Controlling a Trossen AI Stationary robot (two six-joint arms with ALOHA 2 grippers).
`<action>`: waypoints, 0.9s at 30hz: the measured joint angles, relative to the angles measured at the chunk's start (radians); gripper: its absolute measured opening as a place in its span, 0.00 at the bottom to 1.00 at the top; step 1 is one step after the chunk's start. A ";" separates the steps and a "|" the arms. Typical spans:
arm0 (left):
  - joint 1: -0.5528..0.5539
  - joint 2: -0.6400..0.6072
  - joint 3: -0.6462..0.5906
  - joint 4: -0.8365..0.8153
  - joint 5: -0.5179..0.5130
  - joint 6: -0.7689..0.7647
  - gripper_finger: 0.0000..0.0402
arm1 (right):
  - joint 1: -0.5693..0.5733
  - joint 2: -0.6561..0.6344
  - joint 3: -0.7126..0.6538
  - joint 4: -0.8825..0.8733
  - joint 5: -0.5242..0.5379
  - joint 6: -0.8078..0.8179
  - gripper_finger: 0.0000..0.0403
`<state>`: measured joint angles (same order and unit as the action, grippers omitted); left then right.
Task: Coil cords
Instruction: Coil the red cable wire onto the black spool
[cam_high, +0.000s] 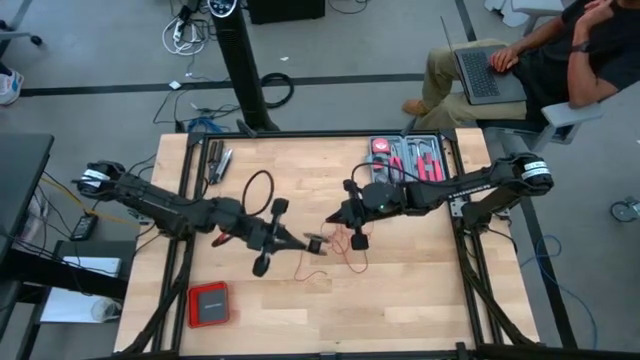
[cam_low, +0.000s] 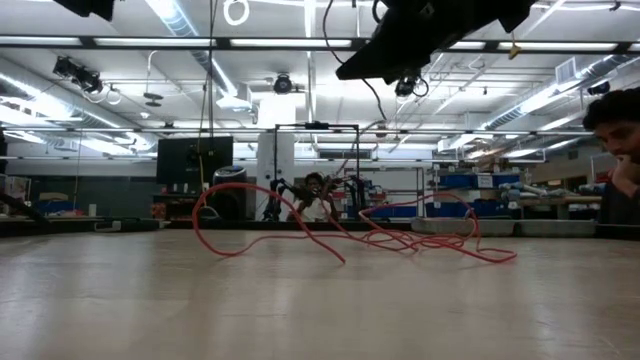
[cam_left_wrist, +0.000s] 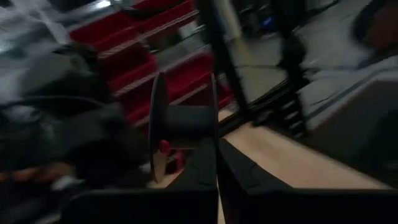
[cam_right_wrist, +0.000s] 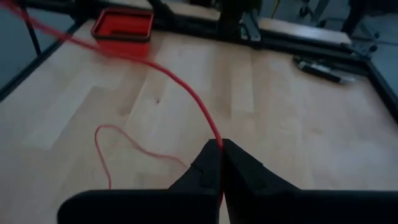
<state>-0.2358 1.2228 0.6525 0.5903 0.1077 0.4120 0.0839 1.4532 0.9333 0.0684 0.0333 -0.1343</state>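
Over mid-table, the right gripper pinches the red cord, while the left gripper clamps a black spool nearby.

Bright ceiling strip lights with glare, left wrist view heavily motion-blurred, soft shadows on table
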 joint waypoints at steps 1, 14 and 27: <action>0.016 0.000 0.000 -0.012 0.039 -0.019 0.00 | -0.004 0.000 0.000 0.012 -0.003 -0.001 0.00; 0.222 0.000 0.000 -0.192 0.359 -0.160 0.00 | -0.017 0.001 0.000 0.133 0.055 -0.029 0.00; 0.276 0.051 0.000 -0.206 0.403 -0.158 0.00 | -0.015 0.001 0.000 0.218 -0.021 -0.147 0.00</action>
<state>0.0406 1.2735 0.6525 0.3839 0.5108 0.2540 0.0691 1.4540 0.9333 0.2859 0.0124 -0.2817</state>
